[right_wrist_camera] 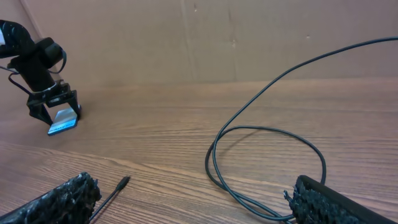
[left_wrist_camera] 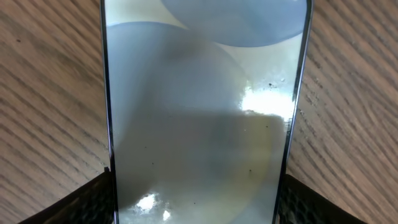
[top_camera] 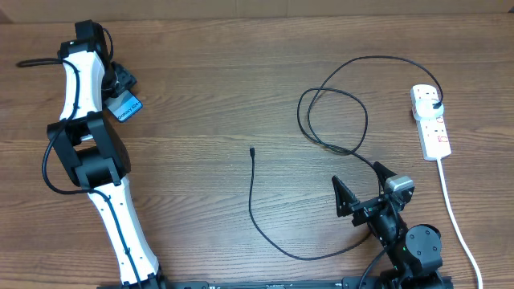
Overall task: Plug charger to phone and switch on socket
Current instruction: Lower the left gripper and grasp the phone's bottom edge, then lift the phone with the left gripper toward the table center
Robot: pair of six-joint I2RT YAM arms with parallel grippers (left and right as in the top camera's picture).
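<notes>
The phone (top_camera: 128, 107) lies at the table's far left, its pale blue-white screen filling the left wrist view (left_wrist_camera: 199, 112). My left gripper (top_camera: 124, 98) has a finger against each long edge of the phone (left_wrist_camera: 199, 208). It also shows in the right wrist view (right_wrist_camera: 55, 107), over the phone (right_wrist_camera: 62, 122). The charger (top_camera: 250, 201) is a thin black looping cable. Its connector tip (top_camera: 252, 150) lies free mid-table (right_wrist_camera: 124, 181). Its white plug (top_camera: 434, 104) sits in the white socket (top_camera: 434, 132) at the far right. My right gripper (top_camera: 361, 186) is open and empty over the cable (right_wrist_camera: 193, 205).
The socket's thick white cord (top_camera: 454, 209) runs down the right side toward the front edge. A cable loop (right_wrist_camera: 267, 155) lies just ahead of my right gripper. A brown board wall (right_wrist_camera: 249, 37) stands behind the table.
</notes>
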